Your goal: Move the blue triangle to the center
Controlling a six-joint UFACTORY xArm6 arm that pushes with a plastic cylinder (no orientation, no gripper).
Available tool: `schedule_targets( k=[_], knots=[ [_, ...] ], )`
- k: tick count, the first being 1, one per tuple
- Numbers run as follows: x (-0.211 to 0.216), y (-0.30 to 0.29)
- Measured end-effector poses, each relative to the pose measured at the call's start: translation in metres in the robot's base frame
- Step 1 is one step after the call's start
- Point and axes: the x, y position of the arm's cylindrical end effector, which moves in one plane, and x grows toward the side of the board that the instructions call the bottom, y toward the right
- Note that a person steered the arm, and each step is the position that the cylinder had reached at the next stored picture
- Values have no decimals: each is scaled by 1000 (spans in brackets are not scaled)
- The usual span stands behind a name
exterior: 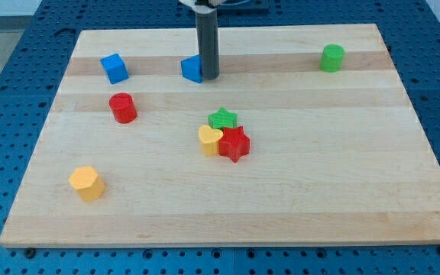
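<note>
The blue triangle lies on the wooden board near the view's top, a little left of the middle. My tip rests on the board right against the triangle's right side, touching it. The rod rises straight up out of the view's top. A blue cube sits further left on the same line.
A red cylinder stands at the left. A green star, a yellow heart and a red star cluster near the centre. A yellow hexagon is at the lower left, a green cylinder at the upper right.
</note>
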Motion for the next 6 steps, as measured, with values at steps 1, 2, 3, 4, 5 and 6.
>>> schedule_targets(
  k=[1,2,3,4,5,6],
  knots=[
    [-41,2],
    [-83,-5],
    [-69,-35],
    [-39,-29],
    [1,-39],
    [33,-42]
  ],
)
